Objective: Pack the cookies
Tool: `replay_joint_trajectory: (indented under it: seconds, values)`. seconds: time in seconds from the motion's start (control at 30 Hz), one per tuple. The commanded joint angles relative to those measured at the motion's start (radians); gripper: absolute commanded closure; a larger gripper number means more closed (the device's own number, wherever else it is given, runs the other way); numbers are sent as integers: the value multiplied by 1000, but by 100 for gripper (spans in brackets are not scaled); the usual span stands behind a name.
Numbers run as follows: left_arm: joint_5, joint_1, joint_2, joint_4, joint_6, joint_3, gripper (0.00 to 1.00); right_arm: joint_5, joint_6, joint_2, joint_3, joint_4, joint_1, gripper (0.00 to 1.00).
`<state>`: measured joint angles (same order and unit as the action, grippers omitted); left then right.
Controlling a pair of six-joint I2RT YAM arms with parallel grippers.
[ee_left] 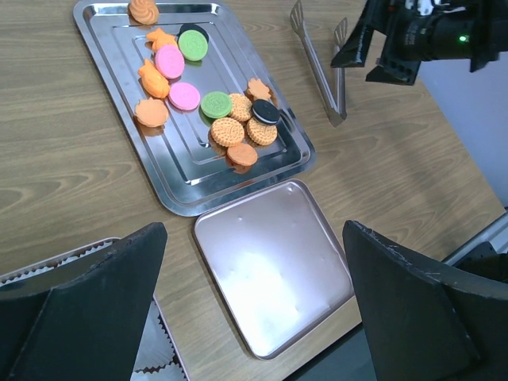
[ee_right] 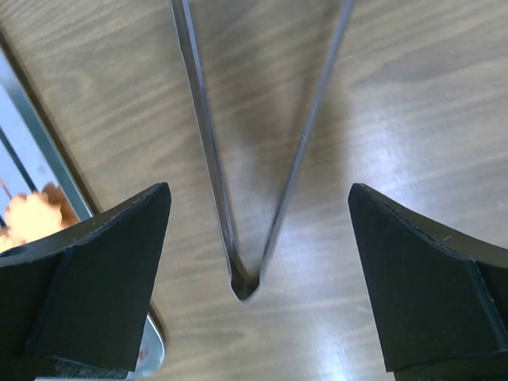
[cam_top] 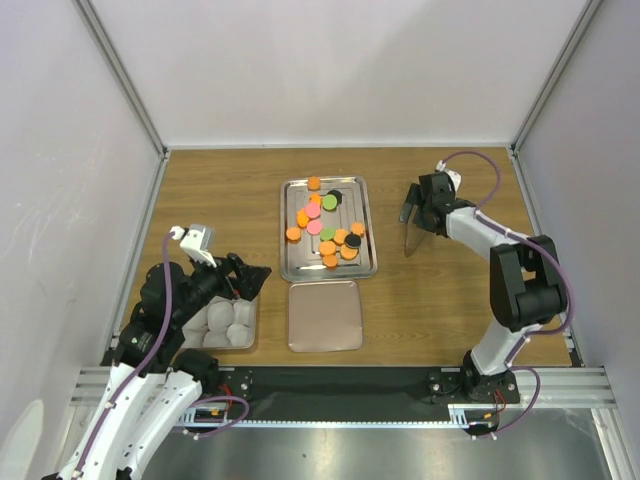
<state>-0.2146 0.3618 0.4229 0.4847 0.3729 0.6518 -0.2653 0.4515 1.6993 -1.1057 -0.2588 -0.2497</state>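
The cookies [cam_top: 325,225] are small round discs, mostly orange with some pink, green and black. They lie scattered on the steel tray [cam_top: 296,262] in the middle of the table, and show in the left wrist view [ee_left: 228,131] too. My right gripper [cam_top: 413,210] is open right of the tray, just above steel tongs [cam_top: 407,240]. In the right wrist view the gripper [ee_right: 258,189] straddles the joined end of the tongs [ee_right: 208,159] without touching. My left gripper [cam_top: 260,273] is open and empty [ee_left: 254,228] above the table, left of the tray's near corner.
A pinkish square lid [cam_top: 325,316] lies flat in front of the tray. A small box [cam_top: 228,322] with white rounded cups sits at the near left, under my left arm. White walls stand on the left, back and right.
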Motion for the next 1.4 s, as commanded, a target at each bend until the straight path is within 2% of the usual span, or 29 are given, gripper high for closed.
replay_joint_trajectory:
  seconds: [0.0,0.27,0.47,0.63,0.8,0.83,0.97,1.2,1.37]
  values:
    - [-20,5,2,-41,-20,-4,0,-26,1,55,-80,23,-8,0]
    - [-14,5,7,-44,-19,-4,0,-37,-10,219,-175,-7,-6,0]
    - [-9,5,13,-41,-19,-4,0,-34,-8,280,-194,-16,-3,4]
    - [-5,5,17,-40,-19,-4,0,-31,-7,284,-172,-8,-6,14]
    - [0,5,20,-38,-17,-4,0,-29,-14,264,-161,-7,-5,32]
    - [3,6,23,-37,-17,-3,0,-34,-25,257,-167,-13,-3,38]
    - [7,5,20,-38,-17,-3,0,-40,-39,205,-183,-43,-8,47]
    - [11,6,22,-37,-17,-3,0,-40,-63,1,-178,-109,-48,48]
    - [12,6,19,-35,-17,-3,0,26,-68,-141,-132,-134,-97,48]
